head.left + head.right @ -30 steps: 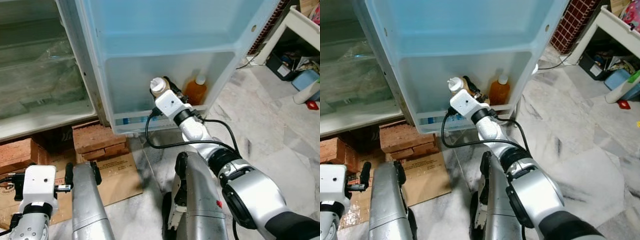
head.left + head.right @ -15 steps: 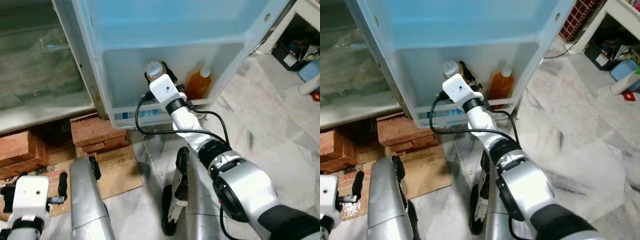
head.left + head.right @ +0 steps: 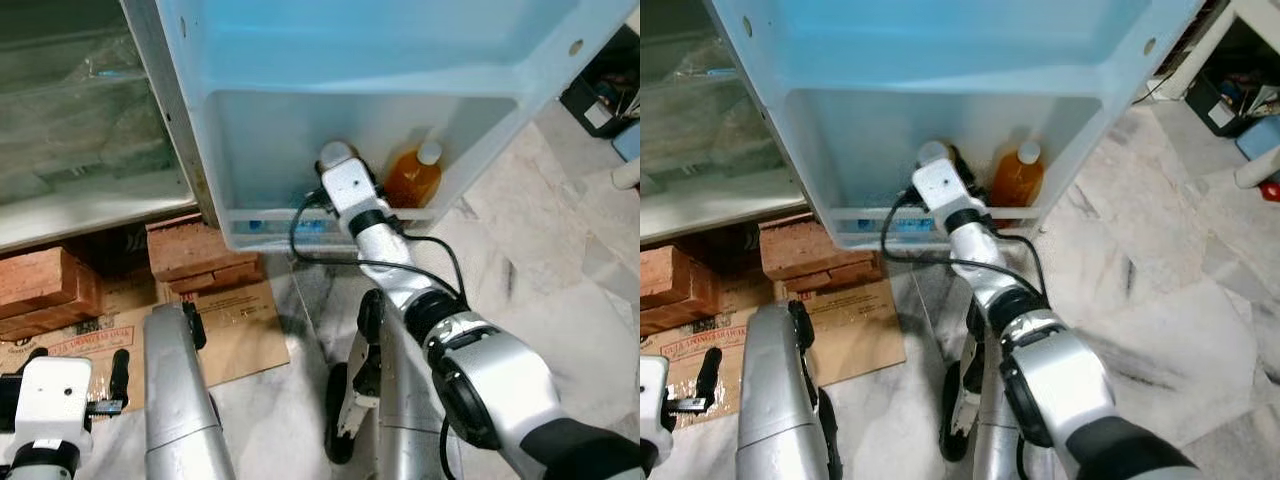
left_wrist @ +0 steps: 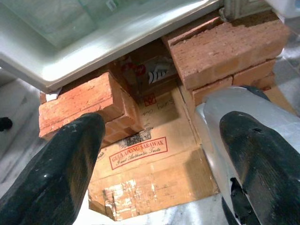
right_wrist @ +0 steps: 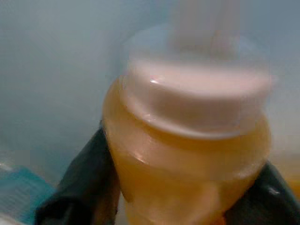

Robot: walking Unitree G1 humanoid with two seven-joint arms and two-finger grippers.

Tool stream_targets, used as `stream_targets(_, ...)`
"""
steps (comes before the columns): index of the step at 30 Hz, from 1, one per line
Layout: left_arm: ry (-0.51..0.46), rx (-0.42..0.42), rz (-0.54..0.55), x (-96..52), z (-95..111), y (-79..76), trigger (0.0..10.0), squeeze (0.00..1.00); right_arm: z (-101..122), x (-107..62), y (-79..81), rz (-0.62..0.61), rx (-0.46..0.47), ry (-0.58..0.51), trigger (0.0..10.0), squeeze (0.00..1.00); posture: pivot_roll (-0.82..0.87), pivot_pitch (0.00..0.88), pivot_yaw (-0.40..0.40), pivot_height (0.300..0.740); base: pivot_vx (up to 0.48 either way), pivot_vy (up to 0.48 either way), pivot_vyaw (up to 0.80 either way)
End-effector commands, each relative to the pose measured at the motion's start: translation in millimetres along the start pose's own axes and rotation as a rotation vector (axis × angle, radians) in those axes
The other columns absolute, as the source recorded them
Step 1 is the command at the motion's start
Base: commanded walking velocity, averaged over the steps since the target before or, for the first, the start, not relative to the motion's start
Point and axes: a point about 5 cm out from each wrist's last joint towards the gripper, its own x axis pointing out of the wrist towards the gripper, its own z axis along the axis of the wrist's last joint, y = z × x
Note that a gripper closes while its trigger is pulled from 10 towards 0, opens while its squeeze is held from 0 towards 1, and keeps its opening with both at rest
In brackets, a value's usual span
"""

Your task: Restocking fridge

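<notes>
A bottle is being held inside the fridge door's bottom shelf.

The left gripper (image 4: 154,173) is being kept low with its fingers (image 4: 51,173) spread wide, above flattened cardboard (image 4: 150,164) and bricks (image 4: 234,47) under the fridge (image 3: 90,190). In the door shelf (image 3: 330,215), a white-capped amber bottle (image 5: 187,154) is being pinched by the right gripper (image 5: 183,197), just beside a second orange bottle (image 3: 413,177) standing to its right.
</notes>
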Motion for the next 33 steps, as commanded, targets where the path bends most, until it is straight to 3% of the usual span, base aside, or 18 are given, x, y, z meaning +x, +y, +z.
stream_targets(1,0.035,0.01,-0.012,-0.8,-6,-0.1,10.0,0.0,-20,-7.4,-5.7,-0.036,0.0,0.098,10.0,1.0,0.31,0.307,-0.114,0.434,0.0,0.0,0.0)
stream_targets(6,0.024,0.01,-0.01,6.8,-5,-0.5,10.0,0.0,-13,-2.0,-15.9,-0.063,0.018,0.07,10.0,1.0,0.3,0.285,-0.11,0.434,0.0,0.0,0.0)
stream_targets(19,0.007,0.008,-0.008,16.6,-4,-3.2,10.0,0.0,7,6.9,-24.8,-0.082,0.034,-0.027,10.0,1.0,0.29,0.257,-0.115,0.434,0.0,0.0,0.0)
stream_targets(25,0.002,0.002,0.006,23.0,-4,-3.5,10.0,0.0,33,15.5,-32.8,-0.073,0.006,-0.163,10.0,1.0,0.27,0.236,-0.126,0.434,0.0,0.0,0.0)
stream_targets(33,-0.014,-0.023,0.008,37.9,-4,-12.8,10.0,0.0,20,9.6,-44.8,-0.035,-0.019,-0.153,10.0,1.0,0.23,0.183,-0.145,0.434,0.0,0.0,0.0)
